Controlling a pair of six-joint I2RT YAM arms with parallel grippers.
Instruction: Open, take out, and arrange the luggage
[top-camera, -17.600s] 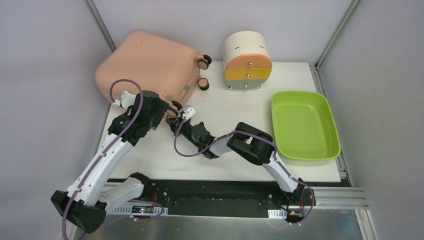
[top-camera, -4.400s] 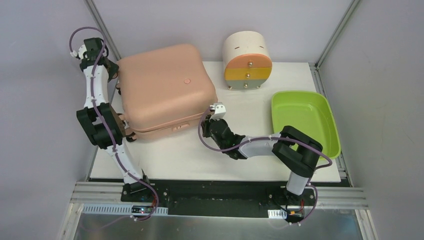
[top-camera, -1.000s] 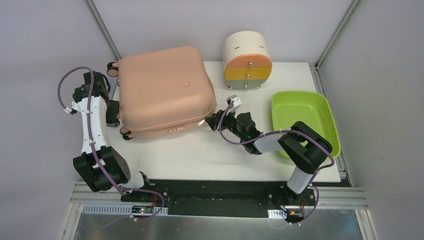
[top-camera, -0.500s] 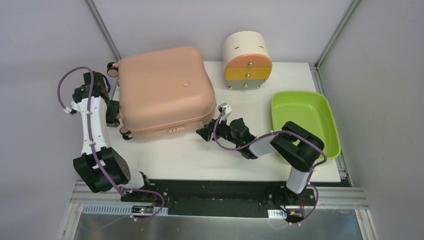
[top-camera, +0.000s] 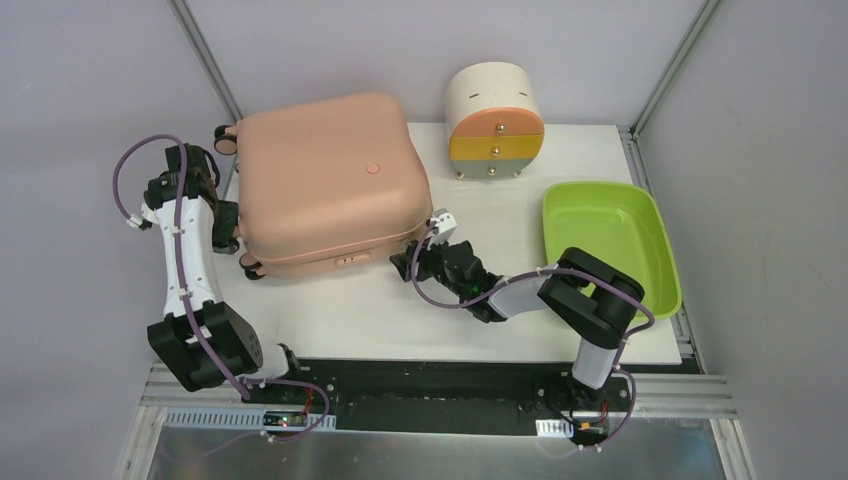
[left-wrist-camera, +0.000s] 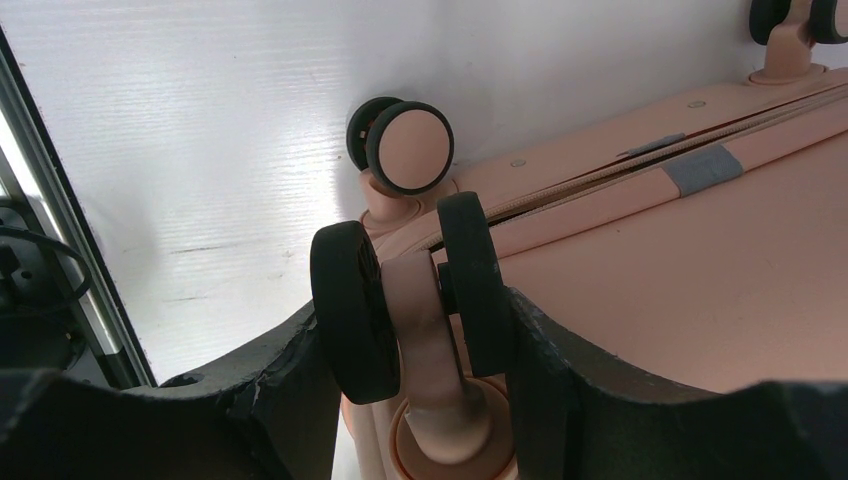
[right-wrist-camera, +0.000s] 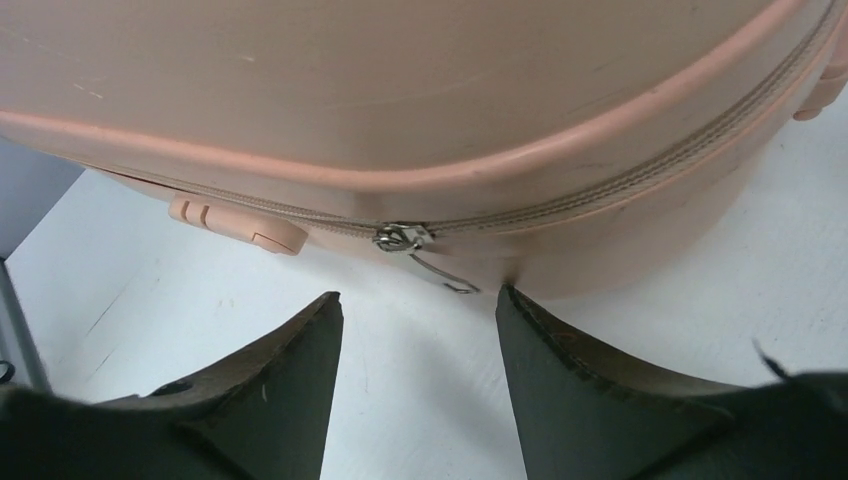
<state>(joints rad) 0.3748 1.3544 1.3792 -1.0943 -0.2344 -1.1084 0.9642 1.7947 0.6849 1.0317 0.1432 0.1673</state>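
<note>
1. We see the luggage (top-camera: 325, 180) lying flat and shut at the back left of the counter (top-camera: 505, 215).
2. The left pincer (left-wrist-camera: 412, 320) is clamped on a twin wheel (left-wrist-camera: 470, 280) at its left side.
3. The right pincer (right-wrist-camera: 415, 310) is parted and holds nothing, at the near right corner. The zipper slider (right-wrist-camera: 401, 238) sits just ahead of the tips, not touching.
4. We can't see the inside, and the right wrist view cuts off the shell.

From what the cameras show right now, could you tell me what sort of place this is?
Most likely a robotics lab test cell: two arms bolted at a white table, plain grey panels on aluminium framing, and staged props such as the luggage and green tray.
</note>
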